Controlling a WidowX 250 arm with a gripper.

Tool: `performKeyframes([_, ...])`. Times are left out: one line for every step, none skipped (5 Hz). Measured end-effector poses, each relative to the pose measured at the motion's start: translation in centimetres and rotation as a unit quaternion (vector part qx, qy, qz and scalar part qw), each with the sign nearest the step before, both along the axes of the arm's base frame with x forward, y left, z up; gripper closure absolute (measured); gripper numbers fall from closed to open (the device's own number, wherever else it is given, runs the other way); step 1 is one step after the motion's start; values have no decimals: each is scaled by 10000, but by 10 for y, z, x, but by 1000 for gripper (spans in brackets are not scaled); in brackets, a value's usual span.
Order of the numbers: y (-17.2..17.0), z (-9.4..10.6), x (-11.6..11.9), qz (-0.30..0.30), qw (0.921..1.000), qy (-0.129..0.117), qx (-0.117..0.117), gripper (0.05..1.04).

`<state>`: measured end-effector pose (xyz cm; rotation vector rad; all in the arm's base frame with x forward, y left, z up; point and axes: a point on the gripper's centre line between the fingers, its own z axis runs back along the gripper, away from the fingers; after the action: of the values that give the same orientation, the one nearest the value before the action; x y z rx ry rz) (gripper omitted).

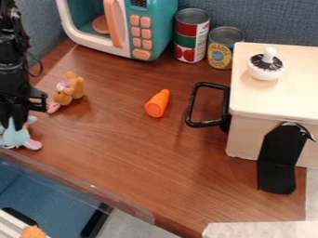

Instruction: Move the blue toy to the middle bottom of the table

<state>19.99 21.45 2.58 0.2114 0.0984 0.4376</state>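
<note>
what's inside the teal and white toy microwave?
In the toy microwave: one round brownish-orange piece, partly covered by the upright peach handle. Whatever else is behind the handle is hidden, and the top of the interior is cut off by the picture's edge.

End effector [14, 120] at blue toy [15, 135]; 2 cans [191, 38] beside microwave [154, 28].
</note>
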Motion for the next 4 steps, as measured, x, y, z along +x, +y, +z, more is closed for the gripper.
performKeyframes([-23, 11, -3, -390, 9990, -218, -93, 980])
performKeyframes([-62, 17, -2, -1120, 9926, -333, -333, 981])
performKeyframes([-95, 15, -2, -1774, 9824, -368, -459, 981])
performKeyframes([-120, 1, 2, -2279, 9696, -414, -789, 981])
